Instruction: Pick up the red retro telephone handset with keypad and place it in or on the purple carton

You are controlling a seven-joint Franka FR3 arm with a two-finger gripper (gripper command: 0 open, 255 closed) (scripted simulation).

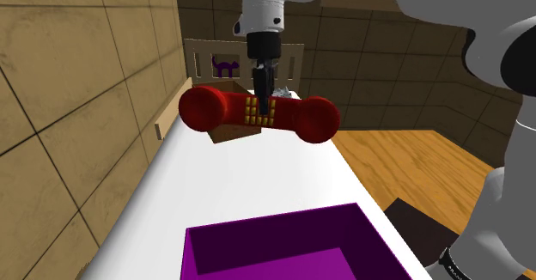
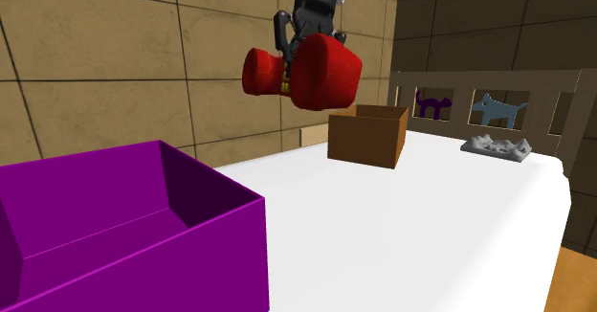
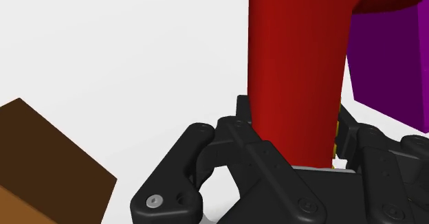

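While the purple carton (image 2: 191, 262) is sitting open, well below the claw (image 1: 260, 106) and back toward the stand (image 1: 421, 227), the claw is clamping the red handset (image 2: 325, 71) right at its keypad, holding it level above the white surface (image 2: 431, 214). Long axis is running crosswise to the claw's grip, a bulb jutting out either side. I'm judging it needs carrying stand-ward, then lowering; the brown box (image 2: 368, 138) is lying beyond the claw.

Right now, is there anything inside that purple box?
Nothing I can see: the purple carton shows only its own floor and inner walls. Its near end runs past the shoulder view's lower edge, so that part is unchecked.
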